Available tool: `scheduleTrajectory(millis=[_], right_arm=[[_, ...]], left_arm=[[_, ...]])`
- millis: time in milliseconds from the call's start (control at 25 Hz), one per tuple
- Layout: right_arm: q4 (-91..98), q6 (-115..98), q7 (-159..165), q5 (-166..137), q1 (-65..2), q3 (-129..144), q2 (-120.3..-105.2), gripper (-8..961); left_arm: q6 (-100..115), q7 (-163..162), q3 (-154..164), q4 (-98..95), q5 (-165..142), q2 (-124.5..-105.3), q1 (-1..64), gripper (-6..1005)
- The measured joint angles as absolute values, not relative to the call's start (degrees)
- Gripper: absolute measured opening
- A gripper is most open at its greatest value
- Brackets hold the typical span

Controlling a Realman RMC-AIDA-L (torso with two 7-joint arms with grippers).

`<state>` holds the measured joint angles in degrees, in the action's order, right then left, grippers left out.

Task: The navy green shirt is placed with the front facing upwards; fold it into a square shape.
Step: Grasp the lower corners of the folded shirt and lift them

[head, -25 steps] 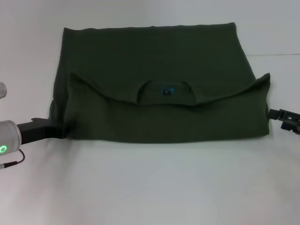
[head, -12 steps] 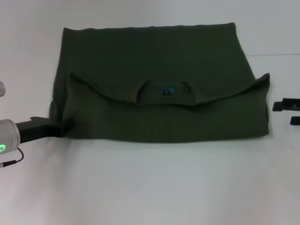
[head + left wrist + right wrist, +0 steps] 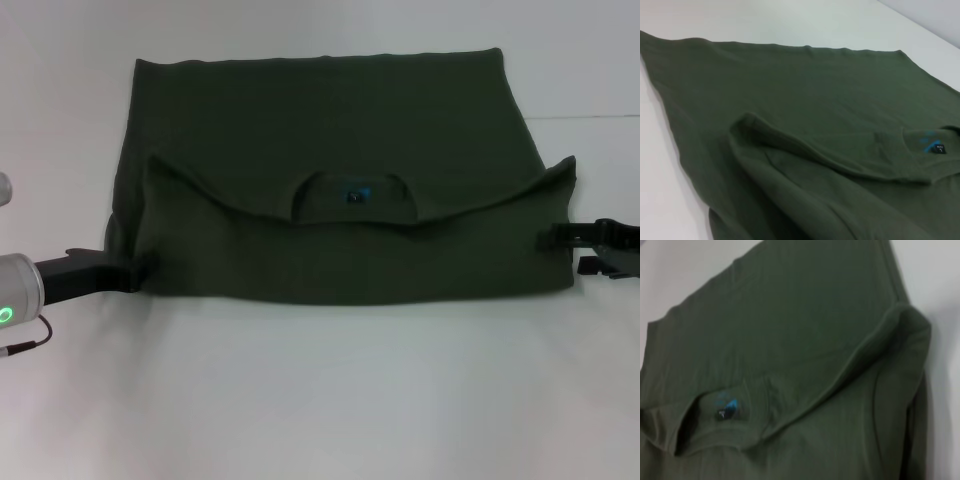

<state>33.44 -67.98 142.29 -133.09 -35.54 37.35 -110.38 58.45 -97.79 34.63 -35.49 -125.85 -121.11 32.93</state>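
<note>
The navy green shirt [image 3: 330,120] lies folded in half on the white table, its near part turned back so the plain back faces up. The round collar [image 3: 352,195] with its blue-marked label [image 3: 357,194] sits mid-cloth. My left gripper [image 3: 120,275] is low at the shirt's near left corner, touching the edge. At the right edge my right gripper [image 3: 562,252] stands open, one finger [image 3: 560,237] reaching over the cloth's near right corner. The left wrist view shows the folded layer [image 3: 790,90] and the label [image 3: 938,148]. The right wrist view shows the right fold [image 3: 905,330] and the label [image 3: 726,409].
The white table [image 3: 320,400] spreads bare in front of the shirt and to both sides. A raised pleat runs across the shirt from the left edge through the collar to the right corner [image 3: 570,165].
My right gripper pulled out to the right half a second ago, then came back in over the shirt's right edge. My left gripper stayed in place at the corner.
</note>
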Motion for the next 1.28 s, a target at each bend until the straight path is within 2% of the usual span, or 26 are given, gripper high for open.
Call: scheduleTrajectory(millis=[360,800,1000,1240,1280], right_arm=[[31.9,-64.6,142.2,-133.1,-36.5,39.4,-111.33,806],[31.9,-63.5,142.1,-133.3,-36.5,41.2,-111.15,765],[31.9,-63.1,142.1,-134.3,-36.7,41.5,-111.33,528],[31.9,-62.9,142.1,-134.6,-36.9,41.6,-111.48,287],[32.0,-62.9,142.0,-134.7,-36.9,41.8,-111.48,182]], left_arm=[[58.5,-97.8,34.6,-35.5,-125.7,-121.04,33.0,58],[58.4,-97.9,34.4,-35.5,-125.6,-121.02,33.2,69],[58.4,-97.9,34.4,-35.4,-125.6,-121.02,33.3,74],[58.4,-97.9,34.3,-35.3,-125.6,-121.02,33.4,80],[58.4,-98.0,34.3,-35.3,-125.6,-121.02,33.4,81]])
